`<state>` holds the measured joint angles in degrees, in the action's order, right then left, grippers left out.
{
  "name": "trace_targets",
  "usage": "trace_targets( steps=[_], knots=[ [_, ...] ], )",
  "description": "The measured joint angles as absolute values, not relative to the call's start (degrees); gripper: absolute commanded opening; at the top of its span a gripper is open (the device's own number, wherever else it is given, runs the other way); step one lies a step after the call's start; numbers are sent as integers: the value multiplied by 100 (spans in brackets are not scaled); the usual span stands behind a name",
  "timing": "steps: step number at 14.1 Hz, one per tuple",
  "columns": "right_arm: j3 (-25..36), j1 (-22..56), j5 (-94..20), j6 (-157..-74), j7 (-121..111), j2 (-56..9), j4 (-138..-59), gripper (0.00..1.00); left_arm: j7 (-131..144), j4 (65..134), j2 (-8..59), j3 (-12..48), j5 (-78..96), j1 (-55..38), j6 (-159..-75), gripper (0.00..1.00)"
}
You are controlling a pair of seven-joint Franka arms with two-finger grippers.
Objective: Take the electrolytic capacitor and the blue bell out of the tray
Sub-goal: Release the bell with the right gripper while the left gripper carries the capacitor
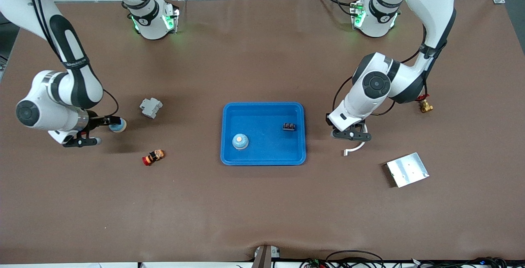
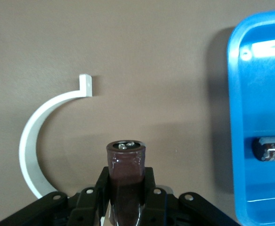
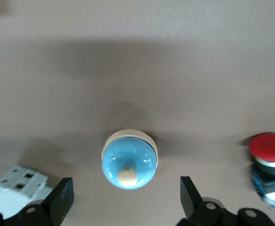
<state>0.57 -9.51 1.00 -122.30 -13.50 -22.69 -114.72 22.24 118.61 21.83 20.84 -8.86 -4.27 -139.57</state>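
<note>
I take the blue tray (image 1: 263, 108) in the middle of the table as my landmark. It already holds a blue bell (image 1: 240, 141) in its corner nearest the front camera, toward the right arm's end, and a dark capacitor (image 1: 289, 127) lying near its wall toward the left arm's end.

My left gripper (image 2: 126, 188) is clenched on a second, brown capacitor (image 2: 125, 179), held upright just off the tray toward the left arm's end, over a curved white bracket (image 2: 34, 136).

My right gripper (image 3: 127, 193) is spread wide well away from the tray toward the right arm's end, with a second blue bell (image 3: 129, 159) resting on the table between its fingers (image 3: 62, 200), untouched. A red push button (image 3: 268, 165) and a white breaker (image 3: 17, 188) sit beside that bell.
</note>
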Motion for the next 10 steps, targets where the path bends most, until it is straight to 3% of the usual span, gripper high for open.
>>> trace_targets(
  steps=[3,10],
  knots=[
    [-132,-798,-389,-11631,-1254,-2227,-10767,100,2213,12240,2181,2082,-1093,-283,-14495,0],
    [-219,751,-708,-11590,889,-2225,-10176,100,2199,12667,2215,2079,-1480,92,-15130,0]
  ],
)
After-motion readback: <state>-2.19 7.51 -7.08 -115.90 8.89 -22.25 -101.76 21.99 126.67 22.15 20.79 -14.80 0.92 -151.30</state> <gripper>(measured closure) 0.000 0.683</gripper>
